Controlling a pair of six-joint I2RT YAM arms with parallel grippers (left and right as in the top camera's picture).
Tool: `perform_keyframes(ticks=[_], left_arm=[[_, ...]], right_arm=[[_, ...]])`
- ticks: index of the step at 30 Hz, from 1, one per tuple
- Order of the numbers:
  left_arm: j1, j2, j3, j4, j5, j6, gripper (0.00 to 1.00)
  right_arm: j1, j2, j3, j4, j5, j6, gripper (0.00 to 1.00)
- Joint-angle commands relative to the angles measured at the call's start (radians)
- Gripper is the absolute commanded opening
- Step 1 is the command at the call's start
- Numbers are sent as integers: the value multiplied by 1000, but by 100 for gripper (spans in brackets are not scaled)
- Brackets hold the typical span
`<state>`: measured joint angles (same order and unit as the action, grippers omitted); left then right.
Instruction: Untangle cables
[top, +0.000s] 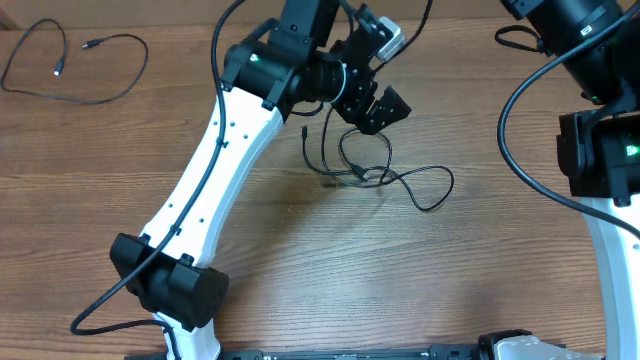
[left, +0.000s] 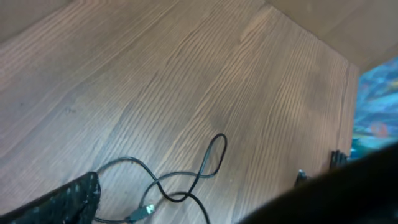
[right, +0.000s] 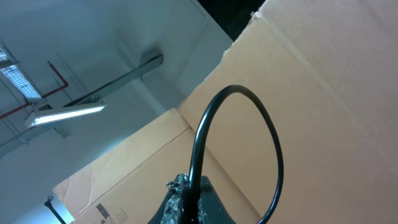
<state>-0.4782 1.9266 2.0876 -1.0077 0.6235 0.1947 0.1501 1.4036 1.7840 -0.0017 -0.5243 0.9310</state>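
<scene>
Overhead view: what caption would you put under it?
Open left pincer hovers over tangled black cables on a wooden table; one more cable lies apart, far left.

White arm links (top: 215, 165), black joints (top: 180, 290)

Wood-grain table (top: 400, 290), cardboard boxes (right: 323, 93) behind, ceiling strip light (right: 62, 115) lit.

Robot lab or workshop bay, not a home.

Evidence:
- Left arm (top: 215, 170) and right arm (top: 610, 240), white and black, are mounted at the near edge of a wood-grain table (top: 330, 290).
- The right wrist view looks up at a high, bare ceiling with a strip light (right: 65, 114) and a thin red pipe (right: 57, 78).
- Large, plain cardboard panels (right: 323, 93) rise close by.
</scene>
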Motion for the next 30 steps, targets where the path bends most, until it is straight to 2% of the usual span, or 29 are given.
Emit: perform_keyframes(ticks=[1, 2, 8, 11, 17, 21, 24, 26, 28, 30], left_arm=[[5, -4, 10, -4, -74, 45, 72], [6, -4, 10, -11, -89, 45, 68], [7, -3, 10, -67, -167, 46, 72], [7, -2, 10, -87, -224, 45, 67], [8, -2, 10, -134, -307, 46, 67], [8, -2, 10, -140, -310, 46, 59], [8, -2, 10, -140, -312, 46, 48], [8, -2, 10, -140, -321, 46, 46], [8, -2, 10, -140, -320, 46, 47], [8, -2, 10, -133, -320, 46, 60]], right_arm=[[-2, -5, 18, -10, -1, 11, 4], [-2, -5, 18, -13, -1, 11, 4], [-29, -5, 18, -14, 8, 12, 4], [-41, -5, 18, -15, 31, 12, 4], [-74, -5, 18, -23, 39, 39, 4], [-85, -5, 18, -29, 33, 64, 4], [-86, -5, 18, -31, 33, 64, 4], [-86, -5, 18, -31, 32, 64, 4], [-86, -5, 18, -30, 25, 64, 4], [-86, -5, 18, -30, 12, 69, 4]])
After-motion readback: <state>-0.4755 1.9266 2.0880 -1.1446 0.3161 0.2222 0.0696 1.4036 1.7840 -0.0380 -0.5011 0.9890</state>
